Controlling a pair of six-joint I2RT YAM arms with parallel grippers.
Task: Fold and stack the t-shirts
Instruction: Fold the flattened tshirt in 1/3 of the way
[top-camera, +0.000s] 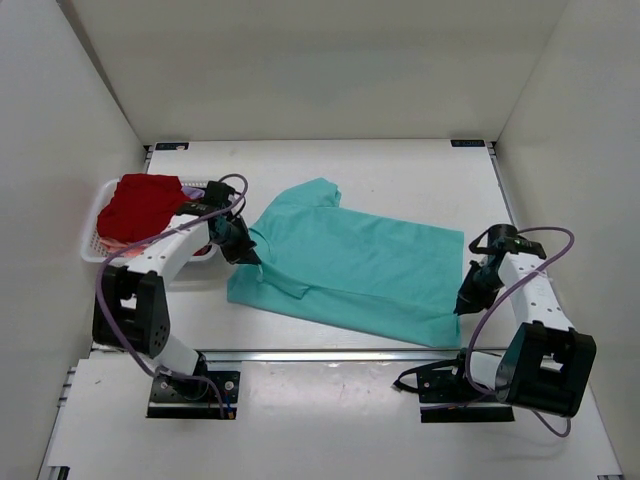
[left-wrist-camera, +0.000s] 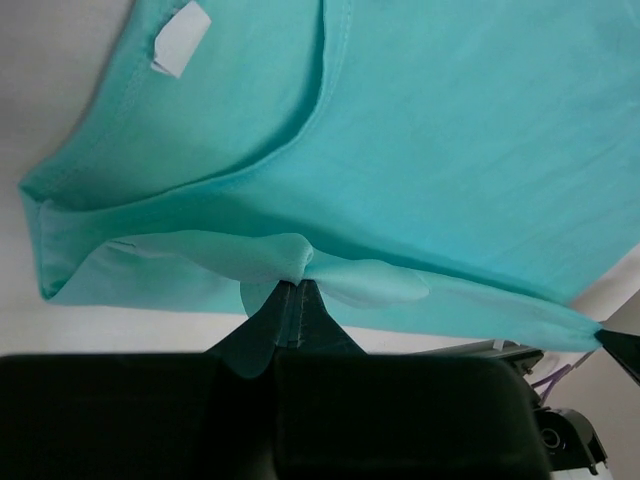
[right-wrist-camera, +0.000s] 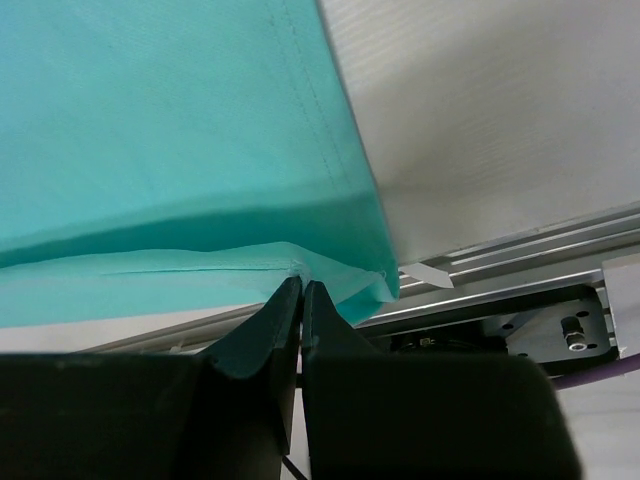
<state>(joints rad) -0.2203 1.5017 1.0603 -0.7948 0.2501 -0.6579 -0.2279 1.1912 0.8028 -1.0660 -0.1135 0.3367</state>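
A teal t-shirt (top-camera: 350, 265) lies spread across the middle of the table, collar toward the back left. My left gripper (top-camera: 252, 258) is shut on the shirt's left edge near the sleeve; in the left wrist view its tips (left-wrist-camera: 293, 284) pinch a bunched fold of the teal cloth (left-wrist-camera: 420, 130). My right gripper (top-camera: 462, 306) is shut on the hem at the shirt's near right corner; in the right wrist view its tips (right-wrist-camera: 301, 285) clamp the teal hem (right-wrist-camera: 180, 150). A dark red t-shirt (top-camera: 140, 205) is piled in the basket with a salmon pink one (top-camera: 112, 243) under it.
A white mesh basket (top-camera: 92, 235) stands at the left side of the table, beside my left arm. White walls enclose the table on three sides. A metal rail (top-camera: 330, 353) runs along the near table edge, just in front of the shirt's near side.
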